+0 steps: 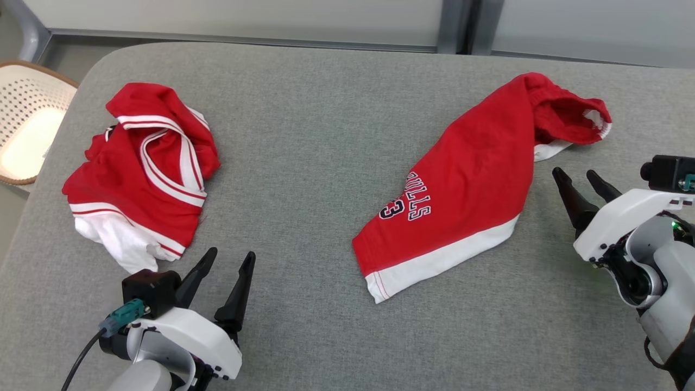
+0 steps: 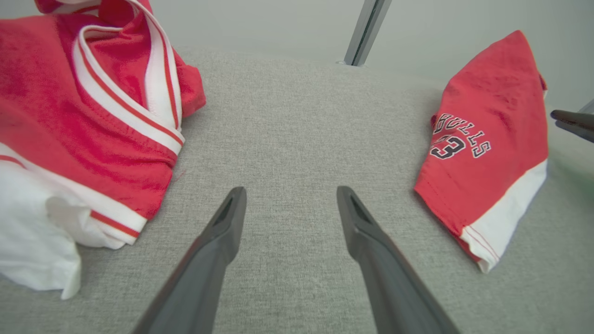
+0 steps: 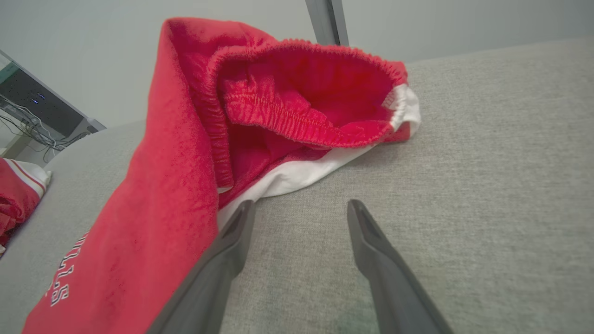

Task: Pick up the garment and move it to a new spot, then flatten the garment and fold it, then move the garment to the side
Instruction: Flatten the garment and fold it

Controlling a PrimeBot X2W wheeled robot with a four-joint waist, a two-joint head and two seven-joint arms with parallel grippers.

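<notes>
**Grippers open, both empty**

Left gripper [image 1: 231, 252], fingers spread, over grey table [image 1: 326, 136], just beside a crumpled red-and-white jersey [image 1: 141, 174]. Right gripper [image 1: 573, 172], fingers apart, just beside the red shorts [image 1: 467, 179], which lie rumpled on the table's right half.

Left gripper [image 1: 231, 253]: two long dark tapered fingers [image 1: 236, 293], white housing [image 1: 190, 331], black camera block [image 1: 149, 288], teal connector [image 1: 122, 317], black cable [image 1: 81, 358]. Right gripper [image 1: 574, 172]: matching build, green light [image 1: 675, 224].

Lab-like test room
Metal-framed panels [image 1: 244, 13] behind the grey padded table [image 1: 315, 163]; cabled equipment [image 3: 32, 99] beyond its corner.
</notes>
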